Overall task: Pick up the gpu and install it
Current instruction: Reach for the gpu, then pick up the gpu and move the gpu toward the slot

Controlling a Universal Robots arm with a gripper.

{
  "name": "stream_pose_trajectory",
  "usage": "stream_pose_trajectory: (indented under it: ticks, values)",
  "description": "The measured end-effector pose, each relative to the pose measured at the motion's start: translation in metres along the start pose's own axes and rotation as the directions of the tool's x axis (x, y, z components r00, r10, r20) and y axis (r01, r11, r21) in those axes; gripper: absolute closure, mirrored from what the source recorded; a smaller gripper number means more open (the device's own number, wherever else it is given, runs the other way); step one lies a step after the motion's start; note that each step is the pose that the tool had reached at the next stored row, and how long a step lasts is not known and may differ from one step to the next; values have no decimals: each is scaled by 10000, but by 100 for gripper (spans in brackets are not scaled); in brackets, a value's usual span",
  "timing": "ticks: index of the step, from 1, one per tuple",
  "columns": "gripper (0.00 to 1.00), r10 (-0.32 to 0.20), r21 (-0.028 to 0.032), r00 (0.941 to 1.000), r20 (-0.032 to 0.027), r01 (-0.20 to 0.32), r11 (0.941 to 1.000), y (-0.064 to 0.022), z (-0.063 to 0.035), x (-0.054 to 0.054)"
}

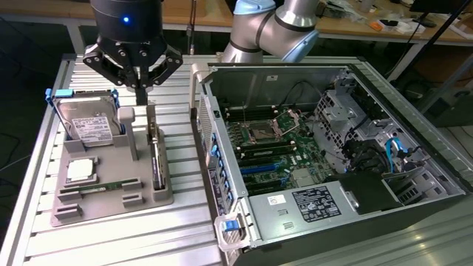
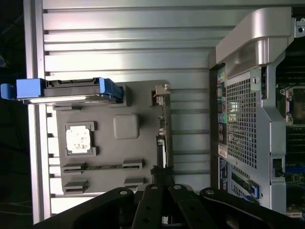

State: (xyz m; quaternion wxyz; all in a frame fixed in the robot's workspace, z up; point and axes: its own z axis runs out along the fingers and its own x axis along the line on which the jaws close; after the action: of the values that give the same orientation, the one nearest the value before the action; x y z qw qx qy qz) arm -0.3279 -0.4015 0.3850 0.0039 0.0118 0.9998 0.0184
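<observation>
Tool (image 1: 140, 98) closed tight, nothing gripped. Hangs over the far end of the gray holder (image 1: 111, 208) on the tabletop (image 1: 96, 244). Directly beneath the tool tip: gpu (image 1: 157, 166), on edge in the holder's slot, running away from the tool toward the camera. Seen edge-on, so cooler and bracket hard to make out. Cannot tell whether the tip touches the card's top edge. From the wrist, tool linkage hides the card's nearest end. Beside the tool, toward the exterior view's left: hard drive (image 1: 85, 124) upright in blue rails (image 1: 50, 95), lower part hidden by the holder wall. Farther off: processor chip (image 1: 80, 170), memory stick (image 1: 99, 187). On the tool's other side: open computer case (image 1: 273, 83), lower corner cropped. Arm (image 1: 273, 27) cut off above.
</observation>
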Motion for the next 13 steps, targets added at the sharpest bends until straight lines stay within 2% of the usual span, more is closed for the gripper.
stream_pose_trajectory:
  ticks: [2,13]
  values:
    - [89,-8,2,10000,-14,8,10000,-1,2,43]
    - [89,-9,1,10000,-16,9,10000,-1,2,45]
